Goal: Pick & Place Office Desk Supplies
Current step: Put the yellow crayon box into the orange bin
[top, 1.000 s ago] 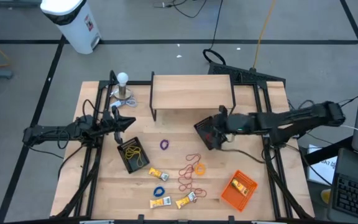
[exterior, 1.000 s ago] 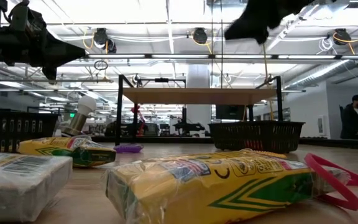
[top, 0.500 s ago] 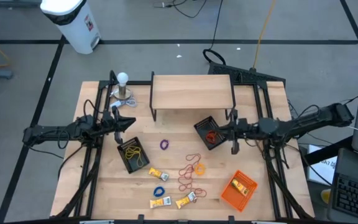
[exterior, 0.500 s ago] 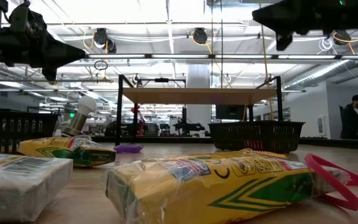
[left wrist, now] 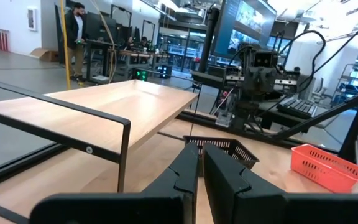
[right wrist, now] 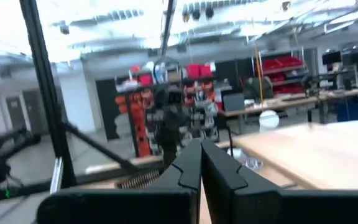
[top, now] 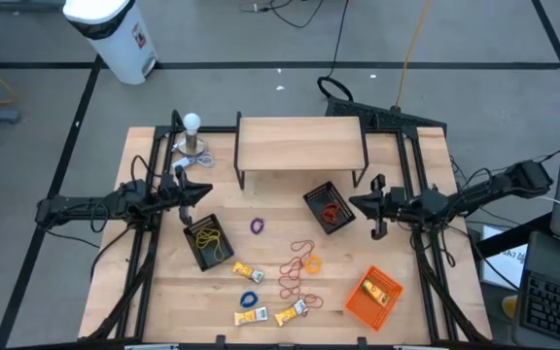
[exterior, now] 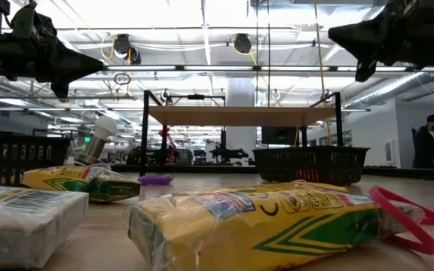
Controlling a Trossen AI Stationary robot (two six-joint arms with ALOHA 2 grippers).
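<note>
Rubber bands lie flat on the wooden table: purple (top: pixel 257 226), red (top: pixel 295 274), orange (top: pixel 313 262) and blue (top: pixel 249 299). Yellow-and-white packets (top: pixel 248 272) (top: pixel 252 316) (top: pixel 291 313) lie near the near edge. A red band (top: pixel 332 211) sits in the black mesh tray (top: pixel 321 197). My right gripper (top: pixel 358 202) hovers level just right of that tray, shut and empty. My left gripper (top: pixel 205 192) hovers shut above the far end of the other mesh tray (top: pixel 198 255), which holds yellow bands.
An orange tray (top: pixel 374 297) with a packet inside sits at the near right. A wooden shelf on black legs (top: pixel 299 144) stands at the far middle, with a white-topped stand (top: pixel 192 136) to its left. A person (exterior: pixel 430 143) stands in the room beyond.
My right gripper has drawn back from over the black mesh tray toward the table's right edge, staying raised. The red band now shows uncovered in that tray.
</note>
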